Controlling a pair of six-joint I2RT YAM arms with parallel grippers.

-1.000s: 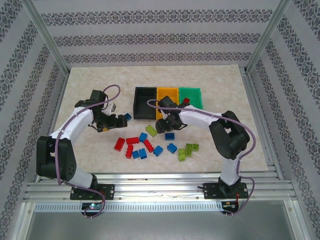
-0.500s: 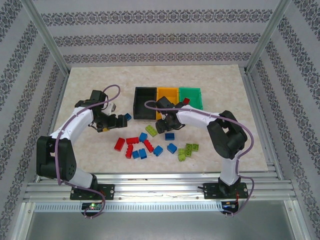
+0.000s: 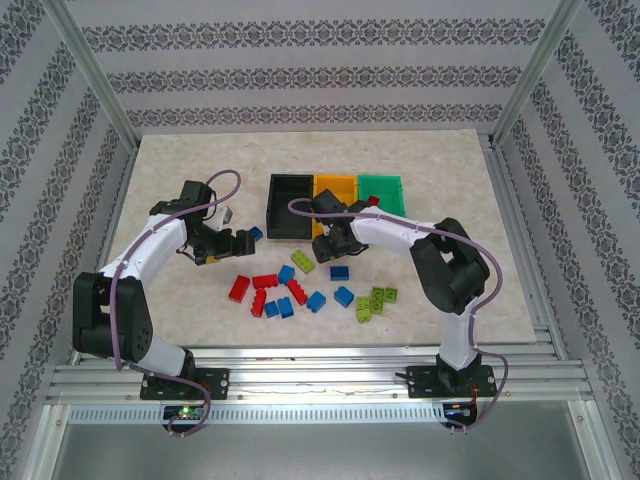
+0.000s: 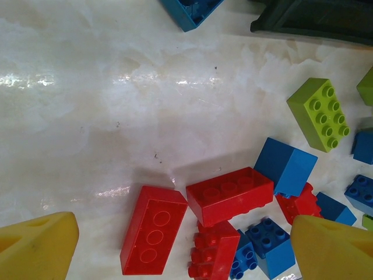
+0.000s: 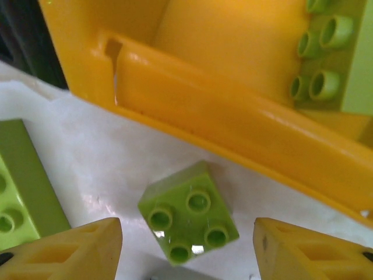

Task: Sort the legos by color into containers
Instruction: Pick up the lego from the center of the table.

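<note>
Right wrist: orange-yellow bin [image 5: 221, 134] holds a lime brick [image 5: 335, 64] — right fingers [image 5: 70, 251] and left fingers [image 4: 35, 245] spread, empty.

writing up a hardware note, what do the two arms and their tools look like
Both match: the left arm and right arm have white link shells, black joint housings and black bases. A purple cable loops along each. The left tool and right tool end in chunky yellow wedge-shaped fingers.
</note>
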